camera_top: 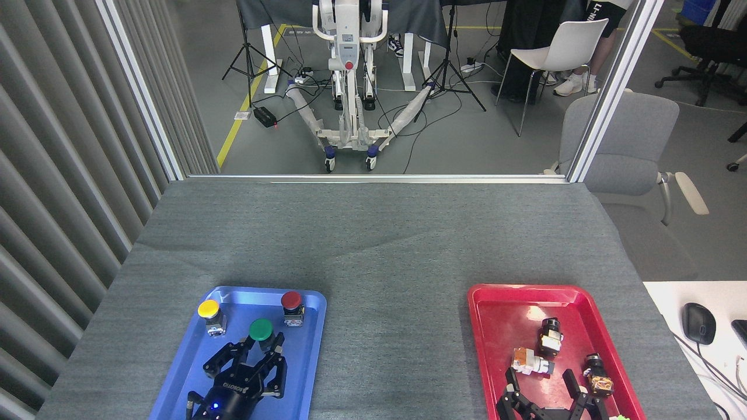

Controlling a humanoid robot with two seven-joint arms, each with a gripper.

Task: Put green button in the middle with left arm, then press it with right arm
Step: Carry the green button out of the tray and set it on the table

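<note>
The left hand (259, 350) is gripping the green button (261, 330), its fingers (276, 345) clamped around the switch block under the cap, over the blue tray (303, 373). The yellow button (209, 311) is standing at about ten o'clock from the green one, the red button (291, 303) at about one o'clock, both near the tray's far edge. The middle (397, 326) of the bench, the grey cloth between the trays, is lying at three o'clock from the held button. The right hand (545, 396) is hovering with fingers spread apart over the red tray (502, 315), near small switch parts (531, 361).
</note>
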